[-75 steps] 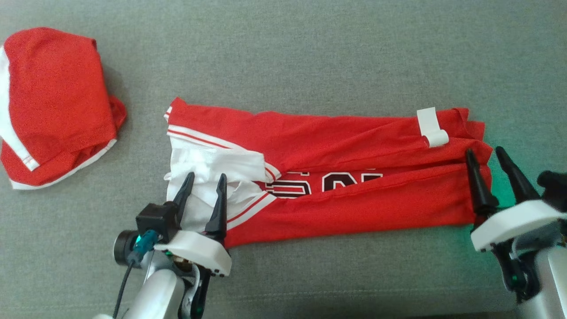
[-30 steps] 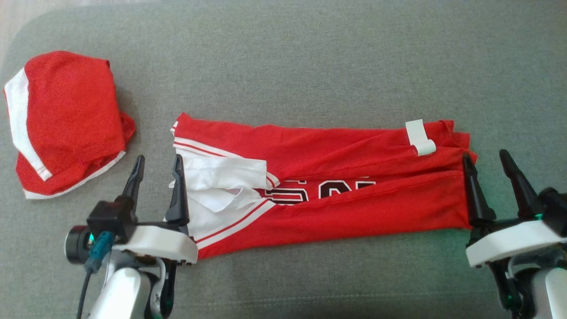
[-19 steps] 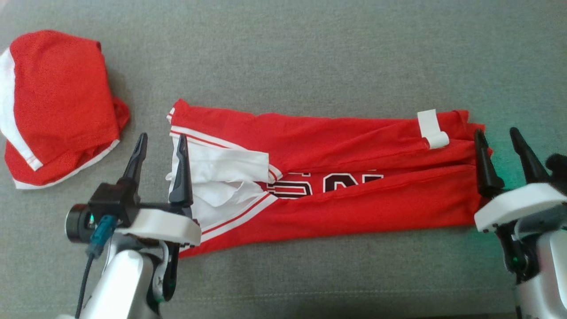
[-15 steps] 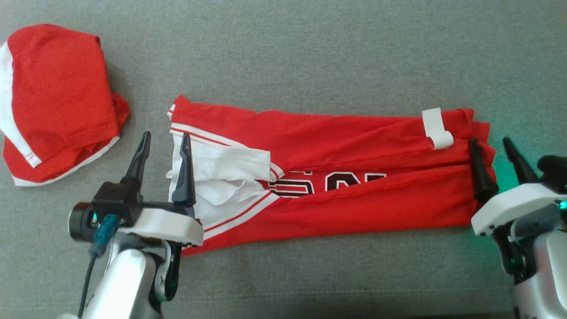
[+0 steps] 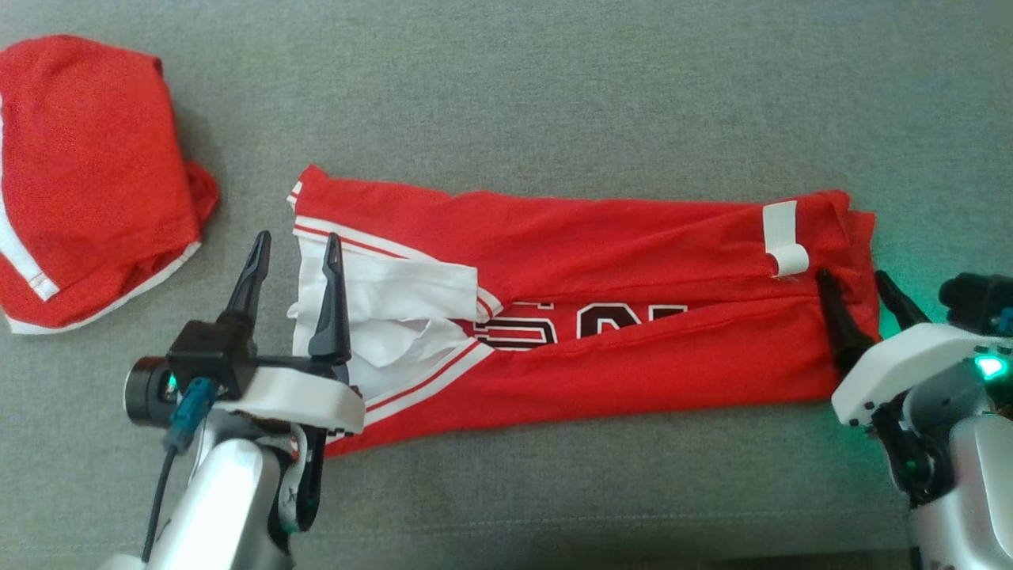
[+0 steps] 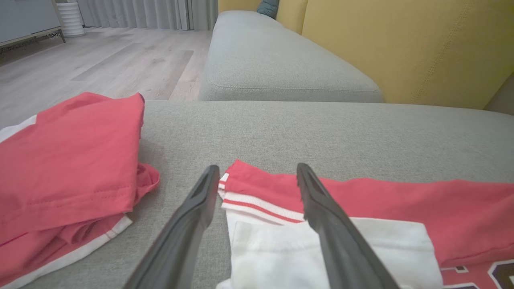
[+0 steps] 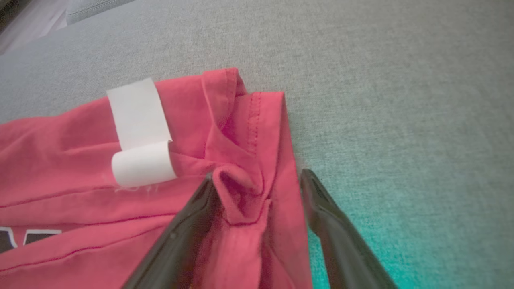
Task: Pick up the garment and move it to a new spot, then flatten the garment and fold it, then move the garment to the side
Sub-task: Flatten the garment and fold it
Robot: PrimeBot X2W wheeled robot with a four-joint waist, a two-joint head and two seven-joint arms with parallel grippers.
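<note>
A wide grey sofa seat (image 5: 554, 95) with a coarse woven cover lies under soft, even light. On its near right part a greenish glow (image 7: 361, 216) colours the fabric. Along the far right side stands a yellow backrest (image 6: 401, 48) with a stitched seam. Farther along the sofa there is a second grey seat (image 6: 277, 68), and at its far end a teal thing (image 6: 268, 7), perhaps a cushion. To the left lies a pale wooden floor (image 6: 112, 68). At its far side hang grey curtains (image 6: 152, 14), and left of them stand a white ribbed object (image 6: 73, 18) and a low cabinet (image 6: 24, 20).
</note>
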